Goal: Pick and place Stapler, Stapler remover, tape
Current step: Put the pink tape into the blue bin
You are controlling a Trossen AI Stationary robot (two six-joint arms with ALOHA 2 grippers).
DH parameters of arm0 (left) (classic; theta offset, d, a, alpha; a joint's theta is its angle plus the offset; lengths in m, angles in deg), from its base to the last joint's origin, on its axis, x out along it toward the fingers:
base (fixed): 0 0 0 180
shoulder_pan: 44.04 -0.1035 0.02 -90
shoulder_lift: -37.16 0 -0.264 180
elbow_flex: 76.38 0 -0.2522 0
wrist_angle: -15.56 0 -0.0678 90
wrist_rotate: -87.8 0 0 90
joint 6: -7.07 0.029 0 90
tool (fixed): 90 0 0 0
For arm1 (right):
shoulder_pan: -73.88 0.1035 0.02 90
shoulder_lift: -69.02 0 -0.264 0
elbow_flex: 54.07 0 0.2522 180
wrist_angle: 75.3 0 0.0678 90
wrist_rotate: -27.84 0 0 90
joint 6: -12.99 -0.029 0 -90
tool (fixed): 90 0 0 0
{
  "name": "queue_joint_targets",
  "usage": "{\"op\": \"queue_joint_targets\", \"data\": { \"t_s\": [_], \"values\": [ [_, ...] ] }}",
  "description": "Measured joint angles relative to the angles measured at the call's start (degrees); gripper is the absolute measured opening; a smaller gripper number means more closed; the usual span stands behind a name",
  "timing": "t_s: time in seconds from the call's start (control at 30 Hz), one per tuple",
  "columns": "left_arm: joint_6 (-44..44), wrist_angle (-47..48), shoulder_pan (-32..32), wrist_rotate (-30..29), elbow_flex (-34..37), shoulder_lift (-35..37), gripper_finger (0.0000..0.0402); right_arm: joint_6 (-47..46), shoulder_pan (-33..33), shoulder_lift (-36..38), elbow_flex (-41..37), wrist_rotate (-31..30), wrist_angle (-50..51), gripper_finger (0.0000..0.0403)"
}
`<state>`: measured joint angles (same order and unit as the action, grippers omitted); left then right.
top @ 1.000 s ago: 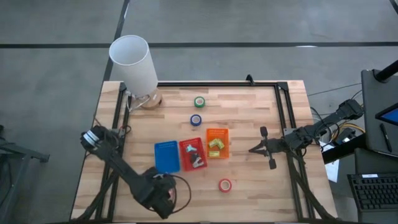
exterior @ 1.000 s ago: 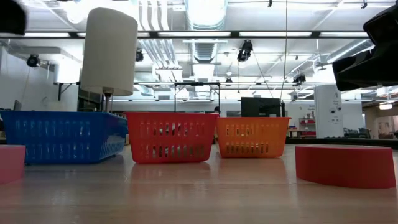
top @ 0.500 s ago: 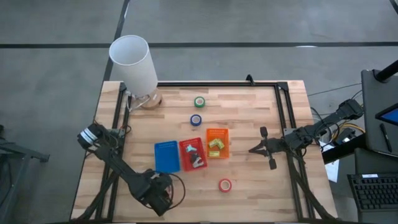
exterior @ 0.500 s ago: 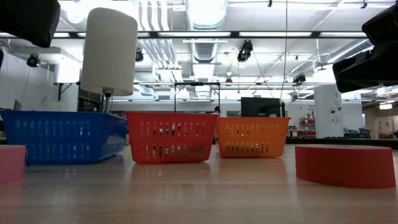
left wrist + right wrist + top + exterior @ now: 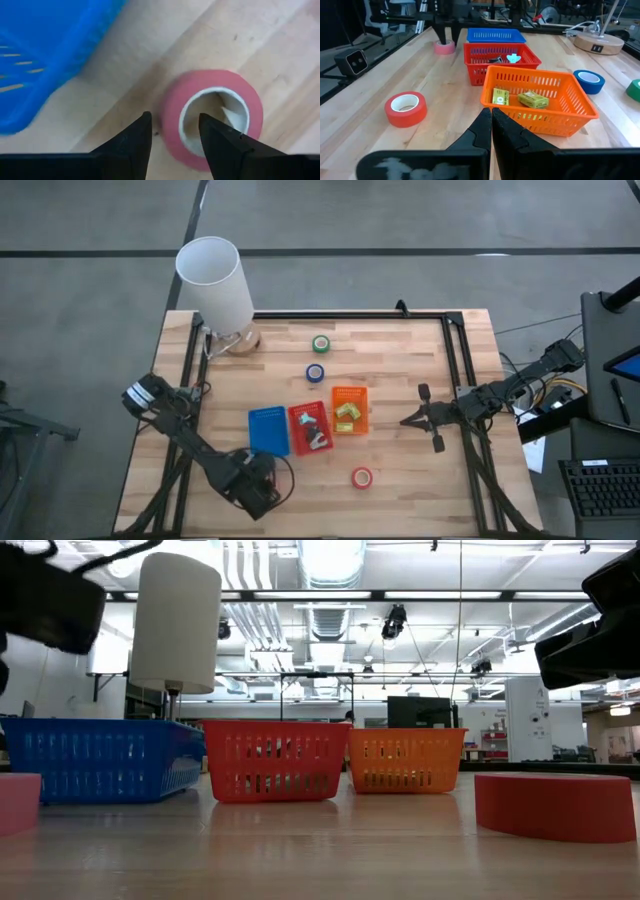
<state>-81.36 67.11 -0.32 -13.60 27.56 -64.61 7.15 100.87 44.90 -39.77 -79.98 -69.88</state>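
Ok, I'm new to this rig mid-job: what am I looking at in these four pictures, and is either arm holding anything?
Two dark robot arms work at a wooden table. One picture looks straight down, one looks level across the tabletop, and two come from cameras on the wrists. The left gripper hangs open over a pink tape roll beside the blue basket, gripping nothing yet. The right gripper waits shut and empty, right of the orange basket. A red basket, a red tape roll, a blue tape roll, a green tape roll and a white lamp also stand there.
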Motion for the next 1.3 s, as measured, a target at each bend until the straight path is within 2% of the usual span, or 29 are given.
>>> {"op": "queue_joint_targets", "data": {
  "t_s": [0.27, 0.57, 0.83, 0.97, 1.13, 1.3],
  "values": [
    [0.0, -2.7, 0.0, 0.2, 2.6, 1.1, 0.0153, -0.1, 0.0, 0.0, 0.0, 0.0, 0.0, 0.0008],
    [2.3, -2.0, -0.2, 0.1, 2.7, 2.1, 0.0041, -0.2, 0.0, 0.0, 0.0, 0.0, 0.0, 0.0008],
    [3.1, -2.2, -0.5, -0.2, 2.7, 7.8, 0.0048, -0.1, 0.0, 0.0, 0.0, 0.0, 0.0, 0.0008],
    [4.6, -0.9, -0.7, -5.1, 2.7, 13.1, 0.0064, 0.0, 0.0, 0.0, 0.0, 0.0, 0.0, 0.0008],
    [6.3, 4.8, -2.4, -14.4, 2.7, 19.4, 0.0057, 0.0, 0.0, 0.0, 0.0, -0.1, -0.1, 0.0008],
    [8.4, 8.3, -6.1, -16.4, 2.7, 23.4, 0.0059, -0.1, 0.0, 0.0, 0.0, -0.1, -0.1, 0.0008]
  ]
}}
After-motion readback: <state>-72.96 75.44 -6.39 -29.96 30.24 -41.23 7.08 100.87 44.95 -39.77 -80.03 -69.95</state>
